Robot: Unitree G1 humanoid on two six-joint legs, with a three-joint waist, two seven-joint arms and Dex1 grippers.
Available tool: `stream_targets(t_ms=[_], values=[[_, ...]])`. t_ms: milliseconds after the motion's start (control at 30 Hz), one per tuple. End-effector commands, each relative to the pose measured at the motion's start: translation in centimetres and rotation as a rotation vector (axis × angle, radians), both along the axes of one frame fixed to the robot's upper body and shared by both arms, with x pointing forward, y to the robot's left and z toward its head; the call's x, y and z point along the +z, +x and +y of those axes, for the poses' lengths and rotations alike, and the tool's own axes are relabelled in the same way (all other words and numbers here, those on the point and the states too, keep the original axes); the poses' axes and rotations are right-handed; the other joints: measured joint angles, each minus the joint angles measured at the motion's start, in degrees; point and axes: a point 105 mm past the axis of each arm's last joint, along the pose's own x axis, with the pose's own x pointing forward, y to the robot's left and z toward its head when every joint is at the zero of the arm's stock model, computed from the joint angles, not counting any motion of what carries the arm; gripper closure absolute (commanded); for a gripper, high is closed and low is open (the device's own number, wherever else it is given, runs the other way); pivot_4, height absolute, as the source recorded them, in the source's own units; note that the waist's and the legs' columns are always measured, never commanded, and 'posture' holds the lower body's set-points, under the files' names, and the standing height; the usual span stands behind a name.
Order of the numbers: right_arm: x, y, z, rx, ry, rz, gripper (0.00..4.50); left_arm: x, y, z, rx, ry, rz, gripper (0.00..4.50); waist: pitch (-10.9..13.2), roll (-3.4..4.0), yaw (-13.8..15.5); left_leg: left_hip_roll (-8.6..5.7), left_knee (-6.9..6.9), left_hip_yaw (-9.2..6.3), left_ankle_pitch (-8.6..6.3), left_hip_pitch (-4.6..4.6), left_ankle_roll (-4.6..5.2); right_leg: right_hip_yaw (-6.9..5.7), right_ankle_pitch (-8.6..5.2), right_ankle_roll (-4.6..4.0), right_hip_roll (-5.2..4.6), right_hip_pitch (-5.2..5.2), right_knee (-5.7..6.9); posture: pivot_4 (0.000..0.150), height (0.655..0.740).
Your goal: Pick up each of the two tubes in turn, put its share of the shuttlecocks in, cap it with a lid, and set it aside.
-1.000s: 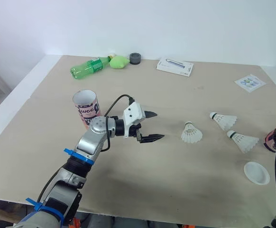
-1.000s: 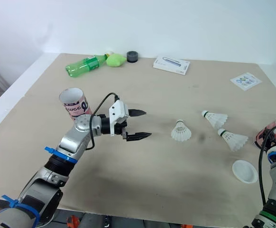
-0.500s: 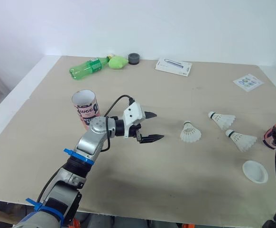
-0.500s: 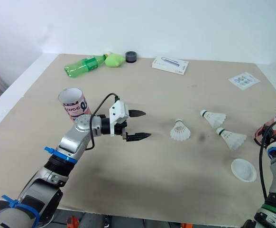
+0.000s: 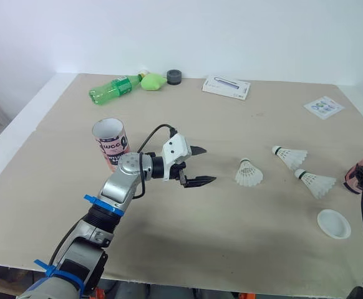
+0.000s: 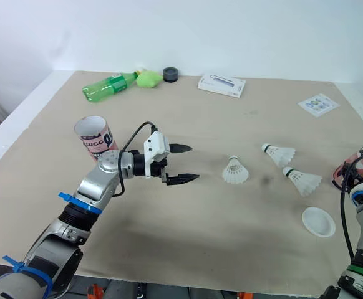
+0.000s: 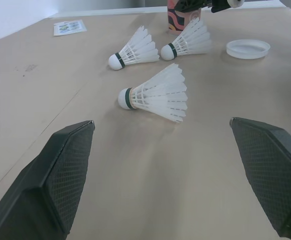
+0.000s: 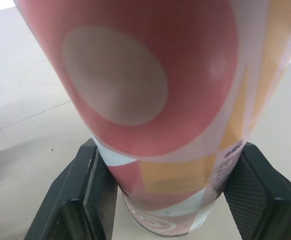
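Left eye view: nearest the robot, a white lid (image 5: 333,223) lies flat on the table (image 5: 231,249), on the right side and apart from all other items. Beyond it, the left gripper (image 5: 208,165) hangs just above the table centre with its two fingers spread wide and nothing between them. In the left wrist view the middle shuttlecock (image 7: 155,95) lies on its side straight ahead of that gripper, clear of both fingers. Two further shuttlecocks lie to the right of it: the near-right shuttlecock (image 5: 316,184) and the far-right shuttlecock (image 5: 290,156), both on their sides and close together. At the right table edge, the held tube (image 5: 362,177) sits in the right gripper (image 8: 168,190); the right wrist view shows both fingers pressed against the tube wall on opposite sides. The standing tube (image 5: 111,144) stands upright on the left, mouth open, just beside the left forearm. Along the far edge lie a green bottle (image 5: 114,88), a green lump (image 5: 153,81), a dark round cap (image 5: 174,76), a white box (image 5: 226,87) and a printed card (image 5: 324,107).
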Motion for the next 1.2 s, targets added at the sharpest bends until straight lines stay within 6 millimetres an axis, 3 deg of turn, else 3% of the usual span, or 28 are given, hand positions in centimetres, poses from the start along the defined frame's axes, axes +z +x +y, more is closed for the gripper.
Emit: stream_targets(t_ms=[33, 167, 333, 500, 767, 933, 1200], values=[[-0.9, 0.4, 0.2, 0.007, 0.036, 0.039, 1.74, 1.6, -0.1, -0.1, -0.010, -0.027, -0.046, 0.00, 0.01, -0.02, -0.05, 0.01, 0.00, 0.00, 0.00, 0.01, 0.00, 0.00, 0.01, 0.00, 0.01, 0.00, 0.00, 0.150, 0.7294], [-0.5, 1.0, 0.5, 0.053, 0.008, 0.090, 1.74, 1.7, 0.1, -0.1, -0.009, -0.030, -0.046, 0.00, 0.02, -0.04, -0.11, 0.01, 0.07, 0.03, 0.02, 0.01, 0.03, 0.04, 0.05, 0.08, 0.01, 0.01, 0.00, 0.150, 0.7294], [1.8, 1.0, 0.4, 0.086, 0.018, 0.081, 1.74, 1.8, 0.1, 0.0, -0.004, -0.033, -0.047, 0.00, 0.02, -0.03, -0.13, 0.02, 0.04, 0.02, 0.06, 0.02, 0.08, 0.04, 0.06, 0.12, 0.03, 0.00, 0.00, 0.150, 0.7294], [2.3, 1.2, 0.7, 0.115, 0.010, 0.089, 1.74, 1.8, 0.1, 0.0, 0.000, -0.036, -0.047, 0.00, 0.02, -0.04, -0.12, 0.01, -0.03, 0.03, 0.06, 0.01, 0.08, 0.05, 0.06, 0.05, 0.03, -0.02, -0.01, 0.150, 0.7294], [2.1, 0.8, 1.5, 0.136, -0.041, 0.034, 1.74, 1.9, 0.3, 0.1, 0.012, -0.042, -0.055, 0.00, 0.02, -0.04, -0.08, 0.02, -0.03, 0.01, 0.06, 0.00, 0.08, 0.04, -0.03, 0.20, 0.03, -0.02, -0.02, 0.150, 0.7294], [0.6, -0.1, 2.3, 0.155, -0.022, 0.035, 1.74, 1.9, 0.3, 0.2, 0.012, -0.039, -0.054, 0.00, 0.02, -0.04, -0.08, 0.01, -0.03, 0.01, 0.06, -0.02, 0.08, 0.04, -0.04, 0.22, 0.02, -0.02, -0.02, 0.150, 0.7294], [0.0, -0.1, 2.1, 0.151, -0.022, 0.063, 1.74, 2.0, 0.4, 0.0, 0.000, -0.036, -0.058, 0.00, 0.02, -0.04, -0.08, 0.01, -0.02, 0.01, 0.06, 0.01, 0.08, 0.03, -0.04, 0.23, 0.03, -0.01, -0.01, 0.150, 0.7294]])
